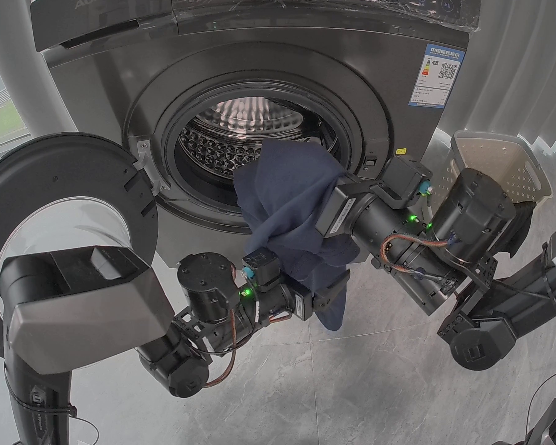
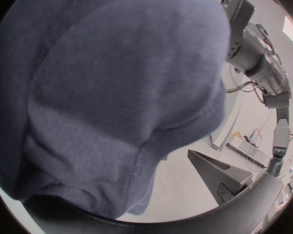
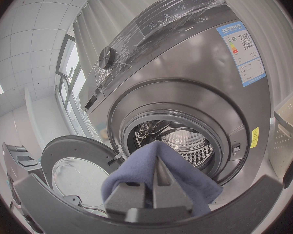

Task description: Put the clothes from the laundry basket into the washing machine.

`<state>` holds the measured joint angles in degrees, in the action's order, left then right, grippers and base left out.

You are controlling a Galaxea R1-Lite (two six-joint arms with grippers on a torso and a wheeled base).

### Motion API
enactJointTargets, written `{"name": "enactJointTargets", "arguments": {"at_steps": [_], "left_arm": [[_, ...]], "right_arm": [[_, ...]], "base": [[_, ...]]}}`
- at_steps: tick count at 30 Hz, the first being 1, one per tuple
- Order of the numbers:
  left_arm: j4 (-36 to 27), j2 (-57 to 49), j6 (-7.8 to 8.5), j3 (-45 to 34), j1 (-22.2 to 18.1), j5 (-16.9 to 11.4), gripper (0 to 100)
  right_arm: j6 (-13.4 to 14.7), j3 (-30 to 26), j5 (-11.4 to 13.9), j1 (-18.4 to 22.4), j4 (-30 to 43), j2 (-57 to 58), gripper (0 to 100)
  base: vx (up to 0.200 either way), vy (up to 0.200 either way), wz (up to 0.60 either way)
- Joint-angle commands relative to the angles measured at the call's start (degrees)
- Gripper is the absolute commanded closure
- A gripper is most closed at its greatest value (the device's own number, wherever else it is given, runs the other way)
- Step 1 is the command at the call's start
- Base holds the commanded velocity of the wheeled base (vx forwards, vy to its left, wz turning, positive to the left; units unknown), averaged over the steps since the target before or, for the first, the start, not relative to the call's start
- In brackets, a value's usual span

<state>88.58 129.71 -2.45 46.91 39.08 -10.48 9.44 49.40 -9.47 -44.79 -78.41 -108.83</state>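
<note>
A dark blue garment (image 1: 287, 205) hangs in front of the washing machine's (image 1: 377, 81) round opening, with the steel drum (image 1: 241, 131) behind it. My right gripper (image 3: 152, 179) is shut on the garment's upper part, and the cloth (image 3: 172, 166) drapes over its fingers. Below, my left gripper (image 1: 327, 293) sits at the garment's hanging lower end and looks open. One of its fingers (image 2: 218, 176) shows bare, while the cloth (image 2: 114, 91) covers the other. The cream laundry basket (image 1: 506, 162) stands to the right of the machine.
The machine's door (image 1: 62, 186) is swung wide open to the left, close to my left arm. Pale tiled floor (image 1: 352, 372) lies in front of the machine. The basket (image 3: 289, 130) sits against the machine's right side, by a curtain.
</note>
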Motion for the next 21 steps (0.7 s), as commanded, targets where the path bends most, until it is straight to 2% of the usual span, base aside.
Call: {"name": "enactJointTargets", "arguments": {"at_steps": [1,7,8,13,16,21], "left_arm": [[-0.07,5.73,-0.19,5.65,-0.85,1.78,0],[-0.16,8.54,-0.01,10.22,-1.82,6.53,0],[-0.16,8.63,-0.01,10.57,-1.91,7.14,100],[-0.16,8.54,-0.27,11.98,-2.61,8.20,100],[-0.07,8.28,-1.07,12.94,-3.22,10.04,100],[0.02,6.00,-1.94,12.59,-4.45,10.22,100]], "right_arm": [[0.32,-0.09,-0.99,-0.65,0.01,-0.07,100],[0.67,-0.18,-1.16,-1.35,0.01,0.02,100],[0.67,-0.18,-1.16,-1.35,0.01,0.02,100],[0.76,-0.53,-1.34,-1.35,0.01,0.02,100],[0.85,-0.70,-1.34,-1.35,0.01,0.10,100],[1.20,-1.67,-1.34,-0.74,0.01,0.54,100]], "base": [[0.000,0.000,0.00],[0.000,0.000,0.00],[0.000,0.000,0.00],[0.000,0.000,0.00],[0.000,0.000,0.00],[0.000,0.000,0.00]]}}
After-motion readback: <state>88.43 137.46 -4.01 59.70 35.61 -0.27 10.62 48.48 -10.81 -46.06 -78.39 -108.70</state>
